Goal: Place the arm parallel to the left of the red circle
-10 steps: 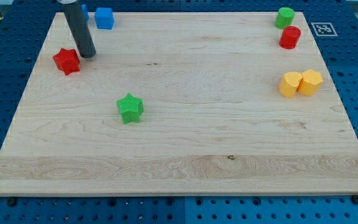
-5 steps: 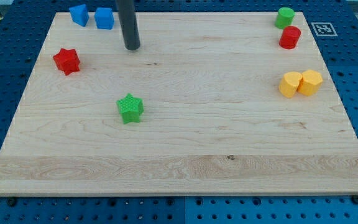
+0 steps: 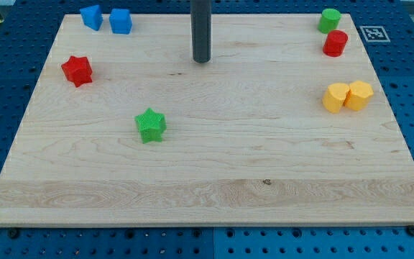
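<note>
- While my tip point(image 3: 201, 60) rested on bare wood in the upper middle of the board point(image 3: 214, 208), it touched no block — the red circle point(image 3: 335, 43) sat well apart, near the view's top right corner.
- That red circle stood upright just below the green cylinder point(image 3: 329, 19), the two close together, though I could not tell whether they touched.
- With no jaws on this rod there was nothing to open or close; it gripped nothing and could only push.
- By its look the red circle was a small, stiff plastic piece, probably light and quick to slide on smooth wood, so no hold was possible — I judged the tip should stop level with it on its left side, short of contact.
- Farther down the right edge lay two yellow blocks point(image 3: 347, 96) side by side, clear of that approach.
</note>
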### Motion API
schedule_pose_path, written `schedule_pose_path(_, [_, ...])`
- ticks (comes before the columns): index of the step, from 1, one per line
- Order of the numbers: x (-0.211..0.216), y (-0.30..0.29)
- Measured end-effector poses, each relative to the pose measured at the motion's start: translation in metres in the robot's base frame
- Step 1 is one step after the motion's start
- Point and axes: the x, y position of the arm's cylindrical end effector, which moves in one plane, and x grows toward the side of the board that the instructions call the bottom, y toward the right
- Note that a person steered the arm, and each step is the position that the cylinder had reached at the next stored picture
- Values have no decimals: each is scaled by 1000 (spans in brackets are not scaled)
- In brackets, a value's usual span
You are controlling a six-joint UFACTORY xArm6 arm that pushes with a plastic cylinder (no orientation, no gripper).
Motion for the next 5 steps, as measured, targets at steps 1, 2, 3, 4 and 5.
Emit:
schedule_pose_path(1, [0,0])
schedule_pose_path(2, [0,0])
schedule_pose_path(3, [0,1])
schedule_pose_path(4, [0,32])
schedule_pose_path(5, [0,41])
